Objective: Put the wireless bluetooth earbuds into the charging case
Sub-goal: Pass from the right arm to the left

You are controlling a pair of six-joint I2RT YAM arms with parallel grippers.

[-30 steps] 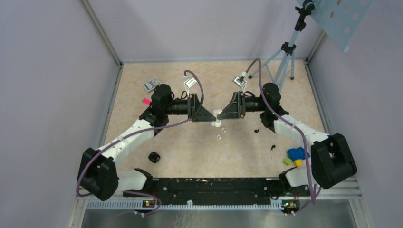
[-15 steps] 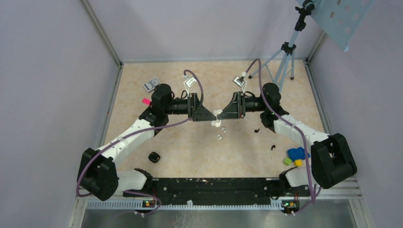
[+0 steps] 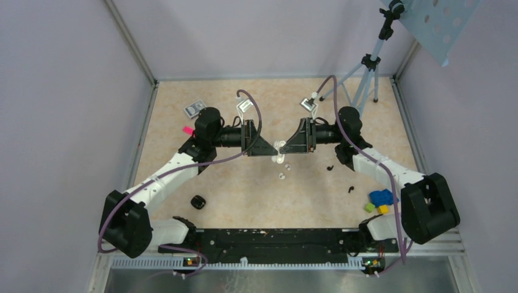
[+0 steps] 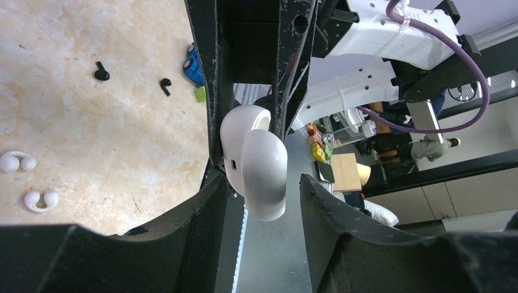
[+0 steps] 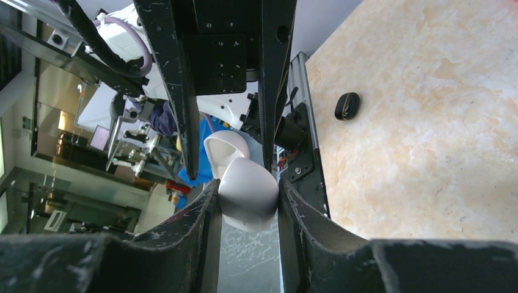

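**Case held in the air, white earbuds on the counter just beneath it**

The left tool (image 4: 262, 186) is spread around the charging case (image 4: 256, 162) but is not squeezing it. One finger (image 4: 211, 204) lies close against the white shell, and the other stands apart with a clear gap. The case hangs above the counter (image 3: 244, 183), midway between the two arms. It looks hinged open, with one hollow half showing above the rounded half.

The white earbuds (image 3: 282, 174) lie on the counter just below the case, a little towards the arm bases and about as near to one arm as the other.

The right tool (image 5: 247, 186) comes in from the opposite side and pinches the rounded half of the case between both fingers — this is the grip that carries it.

Further right, on the right arm's side, the black earbuds (image 3: 330, 167) lie loose and well apart from the case.

The coming move likely hands the case over in the air, from the right tool to the left. The right tool is taken up with the case, and the spread left tool is closing to take it over, which will free the right tool. I cannot tell which way the open mouth of the case faces.
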